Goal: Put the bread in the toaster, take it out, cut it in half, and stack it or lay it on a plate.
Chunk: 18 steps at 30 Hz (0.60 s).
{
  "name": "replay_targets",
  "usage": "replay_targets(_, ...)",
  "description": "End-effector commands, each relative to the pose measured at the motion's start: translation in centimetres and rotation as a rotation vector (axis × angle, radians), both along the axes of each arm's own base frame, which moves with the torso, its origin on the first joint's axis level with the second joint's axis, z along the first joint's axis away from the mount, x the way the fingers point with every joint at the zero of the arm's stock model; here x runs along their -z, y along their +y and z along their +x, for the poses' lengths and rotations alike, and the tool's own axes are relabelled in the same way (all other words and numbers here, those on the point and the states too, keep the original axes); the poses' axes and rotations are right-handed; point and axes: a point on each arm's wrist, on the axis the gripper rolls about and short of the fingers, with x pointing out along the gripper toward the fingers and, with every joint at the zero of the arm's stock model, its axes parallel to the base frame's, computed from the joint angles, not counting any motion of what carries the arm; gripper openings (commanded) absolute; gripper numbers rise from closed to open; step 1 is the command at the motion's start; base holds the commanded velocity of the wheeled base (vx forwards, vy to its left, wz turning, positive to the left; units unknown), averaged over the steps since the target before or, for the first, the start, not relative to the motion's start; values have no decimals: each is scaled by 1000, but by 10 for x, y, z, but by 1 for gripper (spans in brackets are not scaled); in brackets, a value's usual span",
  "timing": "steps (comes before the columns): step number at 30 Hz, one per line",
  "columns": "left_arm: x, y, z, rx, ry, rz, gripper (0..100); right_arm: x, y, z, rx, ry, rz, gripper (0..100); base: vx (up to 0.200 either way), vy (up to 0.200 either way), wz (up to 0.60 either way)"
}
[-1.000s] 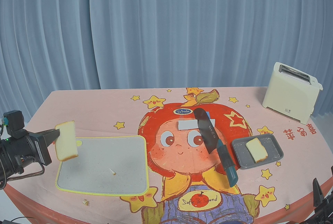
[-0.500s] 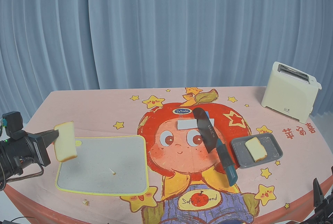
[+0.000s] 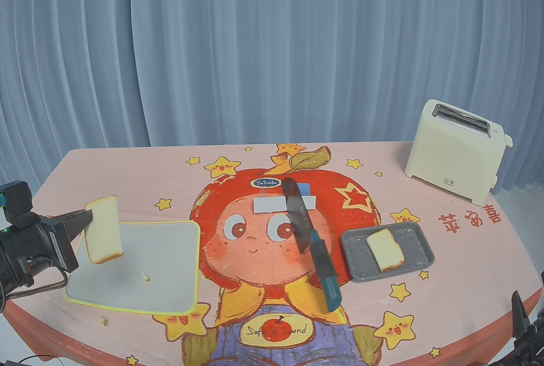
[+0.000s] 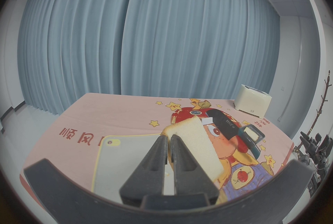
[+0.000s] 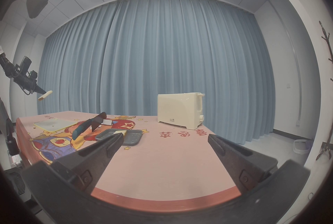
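**Left jaws clamped on a bread slice, right jaws wide**

My left jaws are pressed together on one edge of the slice and hold it on edge in the air. It hangs over the left rim of the cutting board, clear of the surface. In the left wrist view the slice sticks out past the jaw tips, with the board below it.

My right jaws stand wide apart with nothing between them, low off the near right corner of the worktop.

A crumb lies on the board. The knife rests mid-worktop, its dark blade propped on a small white block and its teal handle pointing toward me. Just right of it, a grey tray carries a second piece of bread. The toaster stands at the far right corner, well apart from both jaws.
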Motion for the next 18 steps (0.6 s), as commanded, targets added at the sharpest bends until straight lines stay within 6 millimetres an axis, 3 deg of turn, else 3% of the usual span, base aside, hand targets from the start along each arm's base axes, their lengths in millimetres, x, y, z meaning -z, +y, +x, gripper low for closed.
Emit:
replay_targets(1, 1, 0, 0, -2, 1, 0, 0, 5, 0, 0, -1, 3, 0, 100, 0, -200, 0)
replay_targets(13, 2, 0, 0, -2, 5, 3, 0, 5, 0, 0, -1, 3, 0, 100, 0, -200, 0)
replay_targets(18, 1, 0, 0, 3, 5, -1, 0, 5, 0, 0, -1, 3, 0, 100, 0, 0, 0)
